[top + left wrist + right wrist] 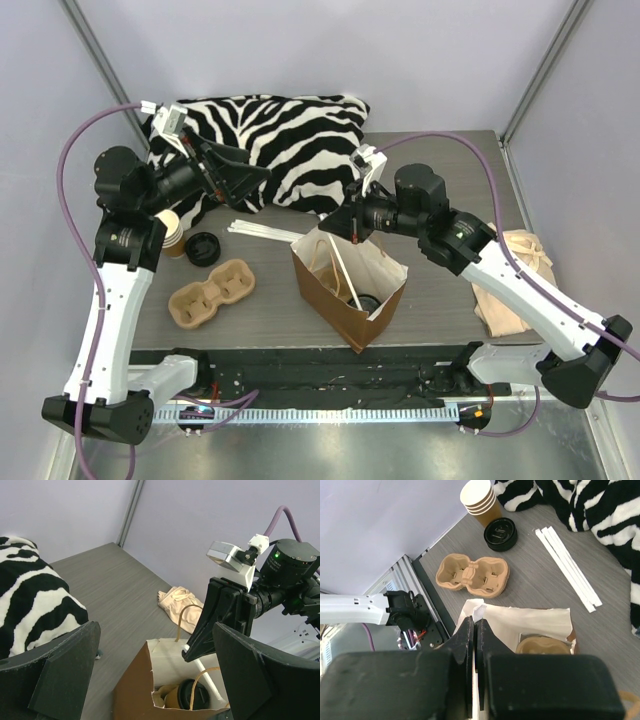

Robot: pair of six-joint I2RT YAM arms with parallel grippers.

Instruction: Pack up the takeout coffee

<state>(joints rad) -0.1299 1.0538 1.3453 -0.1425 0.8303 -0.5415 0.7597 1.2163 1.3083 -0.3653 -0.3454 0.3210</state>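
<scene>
From above, the paper bag (340,290) stands open near the middle of the table. The takeout coffee (366,300) sits down inside it, black lid up. The right gripper (352,232) is at the bag's far rim, while the left gripper (258,182) hovers over the zebra pillow (290,130), well apart from the bag. The left wrist view shows its own fingers spread wide, holding nothing, and the lidded cup low in the bag beside a white stick (205,672). In the right wrist view the fingers are clenched together, apparently pinching the end of the white stick. I'd say the cup is packed. Letting go slowly and lifting straight up should keep the bag from tipping.
</scene>
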